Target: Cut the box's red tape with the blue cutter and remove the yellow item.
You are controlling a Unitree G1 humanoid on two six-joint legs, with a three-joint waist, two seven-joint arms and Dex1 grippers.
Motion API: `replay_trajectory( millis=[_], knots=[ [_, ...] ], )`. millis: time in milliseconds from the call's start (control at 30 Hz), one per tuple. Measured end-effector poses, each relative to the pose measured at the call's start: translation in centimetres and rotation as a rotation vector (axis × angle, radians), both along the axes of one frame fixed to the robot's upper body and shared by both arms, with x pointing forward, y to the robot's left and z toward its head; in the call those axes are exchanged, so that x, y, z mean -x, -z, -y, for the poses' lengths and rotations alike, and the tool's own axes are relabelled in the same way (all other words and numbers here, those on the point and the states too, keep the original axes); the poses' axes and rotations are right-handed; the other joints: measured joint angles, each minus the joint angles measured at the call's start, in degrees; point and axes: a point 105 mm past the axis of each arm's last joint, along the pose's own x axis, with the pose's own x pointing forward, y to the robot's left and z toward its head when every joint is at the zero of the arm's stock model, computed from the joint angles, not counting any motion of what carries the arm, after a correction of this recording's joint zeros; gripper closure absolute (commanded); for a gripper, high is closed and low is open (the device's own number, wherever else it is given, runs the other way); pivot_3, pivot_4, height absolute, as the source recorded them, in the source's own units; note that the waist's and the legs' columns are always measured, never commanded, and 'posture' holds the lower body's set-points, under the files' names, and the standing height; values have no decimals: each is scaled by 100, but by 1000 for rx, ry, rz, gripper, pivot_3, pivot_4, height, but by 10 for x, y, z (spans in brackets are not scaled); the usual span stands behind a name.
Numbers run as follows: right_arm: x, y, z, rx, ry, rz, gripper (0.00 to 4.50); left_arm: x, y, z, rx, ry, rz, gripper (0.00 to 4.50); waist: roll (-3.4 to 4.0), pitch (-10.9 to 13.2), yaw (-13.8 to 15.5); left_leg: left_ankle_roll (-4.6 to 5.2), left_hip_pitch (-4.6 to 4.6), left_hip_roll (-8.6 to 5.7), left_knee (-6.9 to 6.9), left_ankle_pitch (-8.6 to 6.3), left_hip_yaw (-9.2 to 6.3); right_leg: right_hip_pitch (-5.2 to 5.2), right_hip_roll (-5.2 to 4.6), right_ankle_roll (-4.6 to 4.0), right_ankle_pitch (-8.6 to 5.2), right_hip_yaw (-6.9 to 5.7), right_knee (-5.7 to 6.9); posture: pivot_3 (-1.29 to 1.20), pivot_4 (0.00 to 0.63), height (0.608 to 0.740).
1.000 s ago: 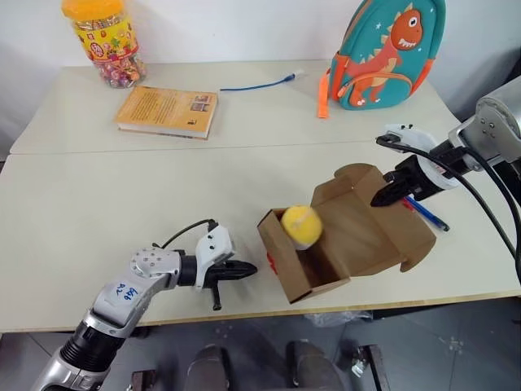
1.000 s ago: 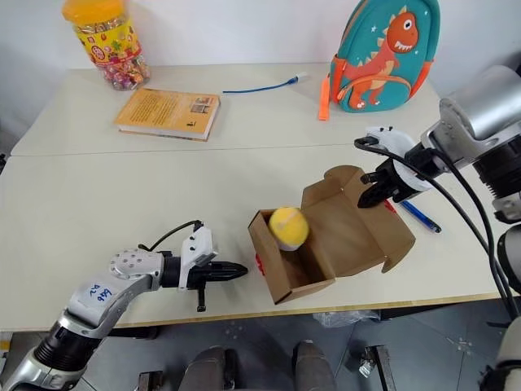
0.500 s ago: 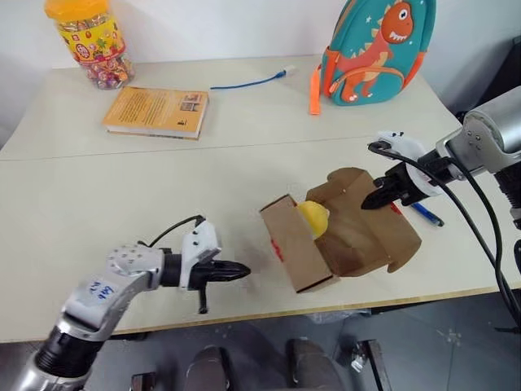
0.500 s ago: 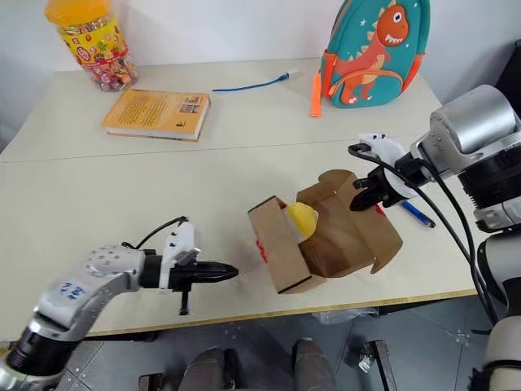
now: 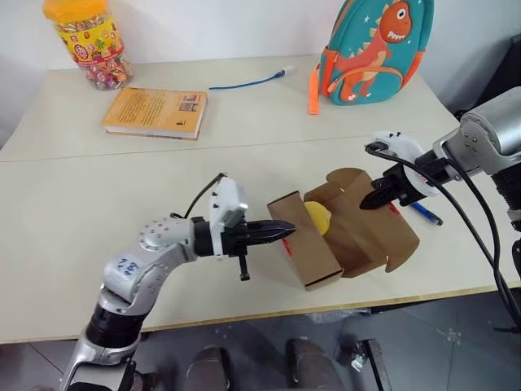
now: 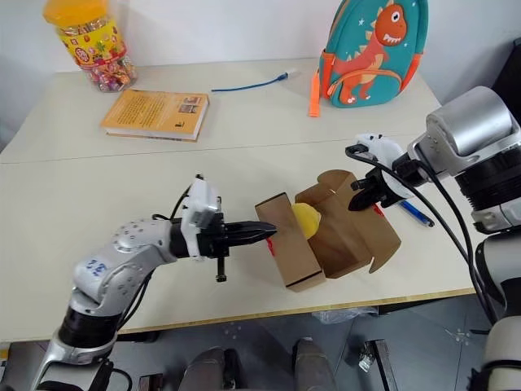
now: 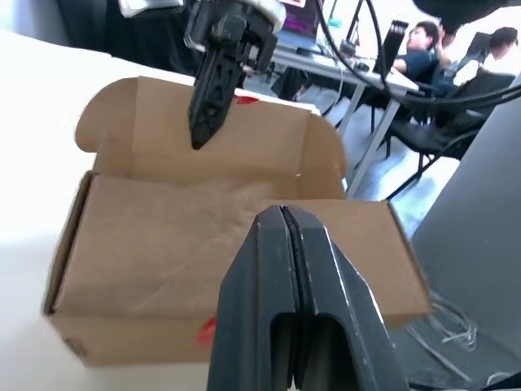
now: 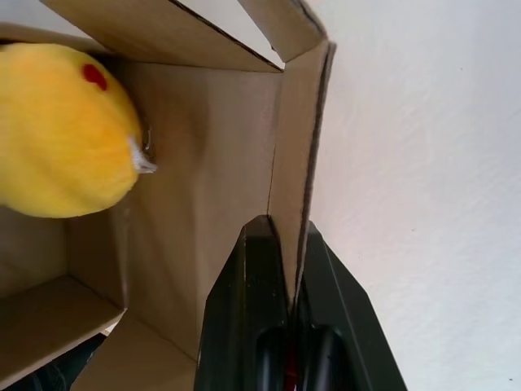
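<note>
While the box (image 5: 346,228) is lying tipped on the tabletop (image 5: 122,195), the left gripper (image 5: 281,232), jaws closed and empty, is arriving against its near wall after rising from low over the tabletop a second ago. The box is now leaning more toward the right, and the yellow item (image 5: 317,217) is sitting deeper behind that wall. The right gripper (image 5: 370,199) is pinching the far flap shut-jawed. The blue cutter (image 5: 425,213) is lying beyond. Tape looks already cut; extraction remains.
</note>
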Motion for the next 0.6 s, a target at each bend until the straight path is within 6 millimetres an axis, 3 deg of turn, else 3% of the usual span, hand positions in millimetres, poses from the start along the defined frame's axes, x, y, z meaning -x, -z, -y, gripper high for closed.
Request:
replay_trajectory(
  millis=[67,200,400,600],
  knots=[
    [0,0,0,1,-1,0,4466,-4,11,3,-62,-9,33,4500,0,0,2,0,0,0,2,0,0,-1,0,0,0,0,0,0,150,740],
    [-1,0,1,9,4,5,4466,-10,12,8,-155,-5,210,4500,2,-1,25,1,4,1,23,-1,1,11,0,2,1,0,4,0,150,740],
    [2,-2,-4,1,-25,15,4466,-17,13,11,-139,-41,232,4500,3,-2,20,11,9,4,43,-5,-5,29,0,15,20,3,11,0,150,740],
    [9,-9,-6,-26,-57,15,4466,-10,35,-35,-315,-59,187,4500,18,-12,6,16,41,9,32,-8,-5,59,4,12,22,2,-5,0,150,740]
  ],
)
